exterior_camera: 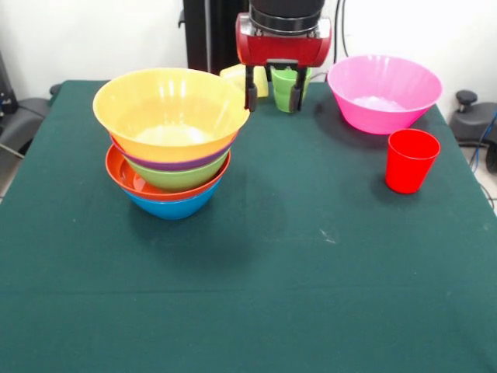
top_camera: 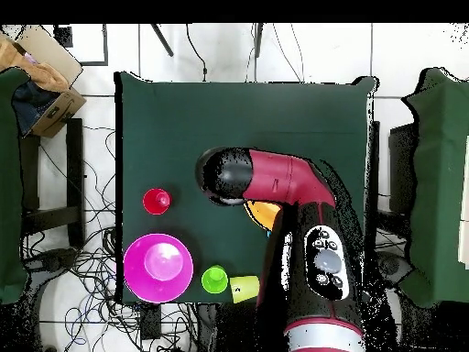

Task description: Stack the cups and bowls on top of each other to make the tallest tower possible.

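Observation:
The tower stands at the table's left: blue bowl at the bottom, then red-orange, green, purple, and the large yellow-orange bowl on top. My gripper hangs open and empty just right of the top bowl's rim. The light green cup stands upright behind the gripper. The yellow cup lies behind the tower. The large pink bowl and the red cup stand at the right. In the overhead view my arm hides most of the tower; only a piece of the yellow-orange bowl shows. The small blue bowl shows in the front view.
The dark green table spans the front view. In the overhead view the red cup, the pink bowl, the green cup and the tipped yellow cup sit near the table's lower left. A cardboard box stands off the table.

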`<action>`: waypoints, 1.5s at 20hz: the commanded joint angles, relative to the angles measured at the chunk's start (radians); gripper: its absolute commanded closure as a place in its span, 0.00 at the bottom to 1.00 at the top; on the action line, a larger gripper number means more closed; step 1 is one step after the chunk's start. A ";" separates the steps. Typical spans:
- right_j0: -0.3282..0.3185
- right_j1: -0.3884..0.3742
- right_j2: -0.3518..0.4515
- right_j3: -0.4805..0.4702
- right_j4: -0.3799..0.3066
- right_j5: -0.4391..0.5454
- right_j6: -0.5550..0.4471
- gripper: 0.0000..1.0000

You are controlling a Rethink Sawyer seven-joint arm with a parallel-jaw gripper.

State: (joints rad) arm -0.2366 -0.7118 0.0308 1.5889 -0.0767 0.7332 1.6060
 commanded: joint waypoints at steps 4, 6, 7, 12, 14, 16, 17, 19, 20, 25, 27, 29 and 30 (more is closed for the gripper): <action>0.007 0.052 0.007 0.036 -0.038 -0.097 0.122 0.00; 0.007 0.058 0.003 0.035 -0.038 -0.105 0.122 0.00; 0.008 0.059 0.001 0.034 -0.037 -0.103 0.120 0.00; 0.009 0.048 0.004 0.014 -0.018 -0.056 0.107 0.00; 0.025 0.053 -0.003 -0.012 -0.023 -0.022 0.109 0.00; 0.044 0.071 -0.014 -0.041 -0.036 0.010 0.110 0.00; 0.050 0.077 -0.017 -0.046 -0.038 0.011 0.111 0.00; 0.055 0.075 -0.020 -0.043 -0.038 0.008 0.110 0.00; 0.058 0.073 -0.022 -0.039 -0.038 0.005 0.108 0.00; 0.079 0.078 -0.041 -0.031 -0.049 -0.008 0.110 0.00; 0.110 0.102 -0.069 -0.051 -0.092 0.013 0.091 0.00; 0.134 0.128 -0.097 -0.046 -0.110 -0.027 0.108 0.00; 0.133 0.133 -0.096 -0.034 -0.091 -0.045 0.126 0.00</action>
State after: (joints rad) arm -0.1509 -0.6447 -0.0688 1.5687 -0.0879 0.6995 1.6060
